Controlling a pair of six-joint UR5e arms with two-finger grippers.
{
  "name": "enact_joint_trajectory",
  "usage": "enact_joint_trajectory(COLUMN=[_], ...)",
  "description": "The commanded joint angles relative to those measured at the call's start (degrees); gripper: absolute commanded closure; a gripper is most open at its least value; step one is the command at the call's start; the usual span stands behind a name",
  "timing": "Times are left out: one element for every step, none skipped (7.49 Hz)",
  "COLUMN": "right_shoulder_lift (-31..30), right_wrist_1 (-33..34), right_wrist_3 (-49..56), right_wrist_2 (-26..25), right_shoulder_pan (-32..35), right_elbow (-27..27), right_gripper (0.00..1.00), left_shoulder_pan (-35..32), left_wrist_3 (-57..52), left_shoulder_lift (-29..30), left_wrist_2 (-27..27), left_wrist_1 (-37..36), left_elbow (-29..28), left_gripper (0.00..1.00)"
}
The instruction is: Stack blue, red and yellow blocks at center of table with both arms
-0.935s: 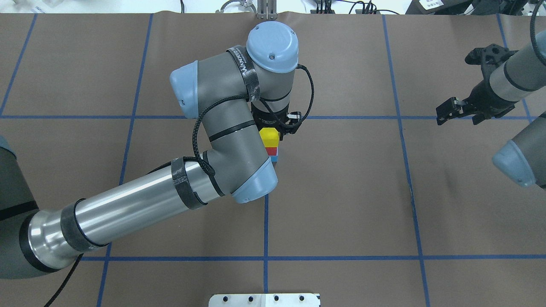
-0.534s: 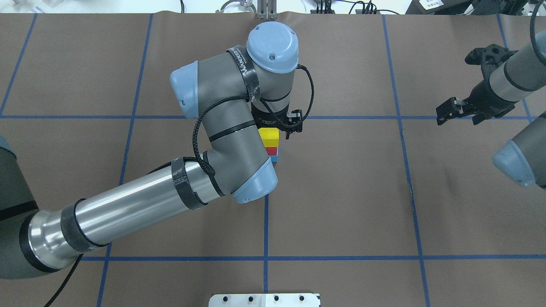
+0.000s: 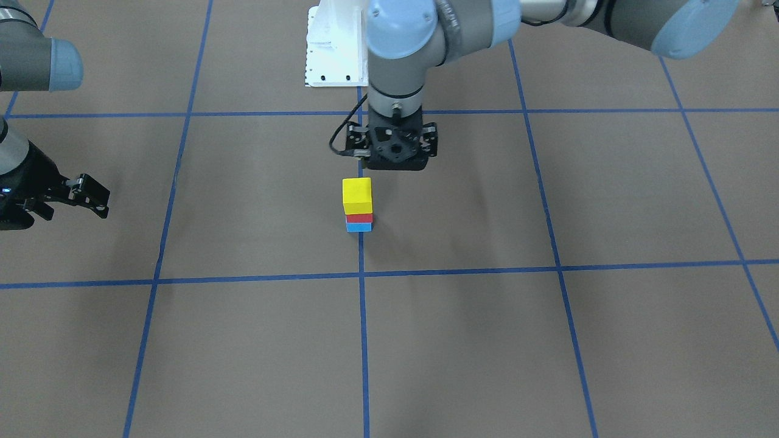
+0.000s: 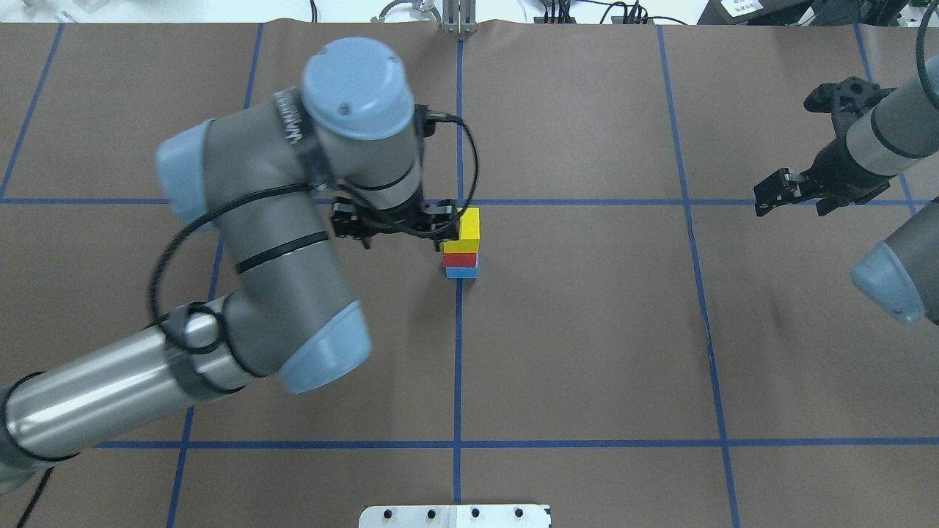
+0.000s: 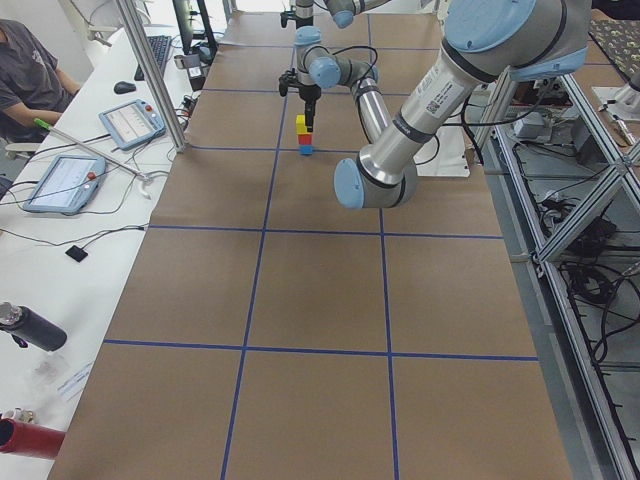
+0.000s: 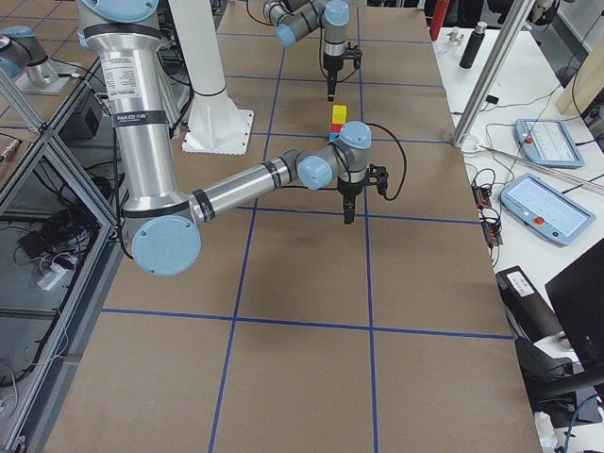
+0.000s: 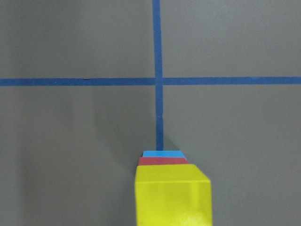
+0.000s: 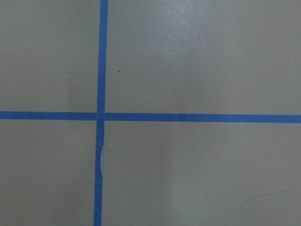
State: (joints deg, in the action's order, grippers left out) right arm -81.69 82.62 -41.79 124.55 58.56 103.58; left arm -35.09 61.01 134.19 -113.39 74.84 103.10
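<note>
The bench (image 4: 587, 352) carries one finished-looking tower on its central tape line, so the danger now is undoing it, not building it. The left arm (image 4: 279, 242) is the main threat. Its bulky wrist hangs close to the tower, and a sideways swing or a low retreat across the middle could sweep the blocks over. The right arm (image 4: 891, 125) is parked well apart at the bench's far side and would only matter if it reached in without cause.

The left end effector (image 3: 394, 159) has its jaws spread wide and grips nothing. In the overhead view it sits just beside the top block, on the robot's left of it, while the front view shows a clear gap between them. A black cable (image 4: 469, 158) loops off that wrist and could snag a corner if the wrist turns. The right end effector (image 4: 785, 192) also looks parted and empty.

The yellow block (image 3: 357, 194) tops the tower and is the likeliest to be clipped. It rests on the red block (image 3: 359, 218), which rests on the blue block (image 3: 359, 227). Whether the edges line up squarely I cannot tell, and any overhang would make a light nudge enough to topple it
</note>
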Motion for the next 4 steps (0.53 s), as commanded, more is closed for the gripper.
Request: enact_joint_trajectory(right_shoulder_lift=[-2.14,-2.42,-3.72,-6.26], right_wrist_1=[-0.09,-0.09,-0.09,-3.91], right_wrist_3=[0.47,0.56,0.48,0.39], right_wrist_2=[-0.01,-0.01,0.26,3.22], right_shoulder_pan=[0.93,1.64,2.77,4.87], right_elbow=[0.13,0.30,0.57,0.57], right_gripper=[0.00,0.00,0.00,0.00], left_shoulder_pan=[-3.82,-9.59,-16.09,-22.51], left_wrist_3=[-10.50,-19.52,-27.79,-36.40], left_shoulder_lift=[-21.51,-28.65,-33.15,-36.33], left_wrist_2=[-0.16,-0.42,-4.43,-5.78], left_wrist_1=[-1.89,-1.37,-1.28,-1.01], left_elbow=[20.50,22.74,22.32,21.19], left_gripper=[0.00,0.00,0.00,0.00])
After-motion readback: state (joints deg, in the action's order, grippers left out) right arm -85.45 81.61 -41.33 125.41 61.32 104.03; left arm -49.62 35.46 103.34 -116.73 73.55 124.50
